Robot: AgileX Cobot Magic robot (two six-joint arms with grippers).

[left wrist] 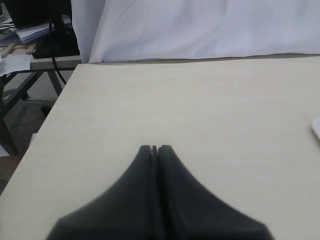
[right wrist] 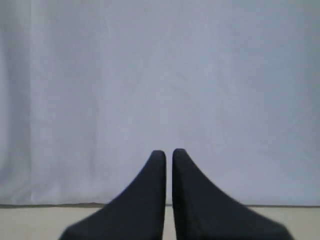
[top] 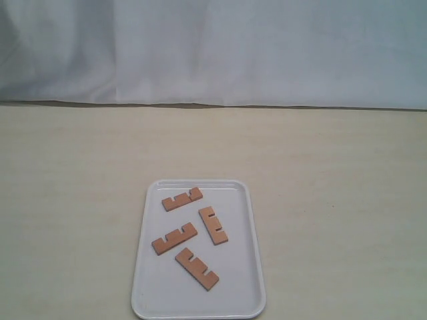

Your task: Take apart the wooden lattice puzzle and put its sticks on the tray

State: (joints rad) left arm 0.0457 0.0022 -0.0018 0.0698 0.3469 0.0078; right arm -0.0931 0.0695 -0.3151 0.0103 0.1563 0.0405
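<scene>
Nearest us sits the tray (top: 155, 297), its near rim at the lower limit of the exterior view. We find four sticks lying flat and apart inside it: the nearest stick (top: 197, 269), the left stick (top: 174, 239), the right stick (top: 213, 225) and the far stick (top: 181, 199). None interlocks with another, and no assembled lattice is in view on the table (top: 333, 200).

The left gripper (left wrist: 155, 148) has its fingers pressed together on nothing, above bare tabletop. The right gripper (right wrist: 169, 152) shows its fingers drawn together with only a hairline slit between them, also empty, and faces the white backdrop cloth (right wrist: 160, 75). Neither arm appears in the exterior view.

We judge the task to be finished, with only parking the arms left. To do that well, both grippers should be kept high and away from the tray, since a brush against its rim could scatter the pieces.

The far stick lies close to the far rim, with one end possibly touching it; the view is too coarse to confirm. The other three sit well inside. Open tabletop lies on both sides of the tray and beyond it. The left wrist view shows the table's side edge, with stands and cables past it, so we advise that the left arm not swing out that way.
</scene>
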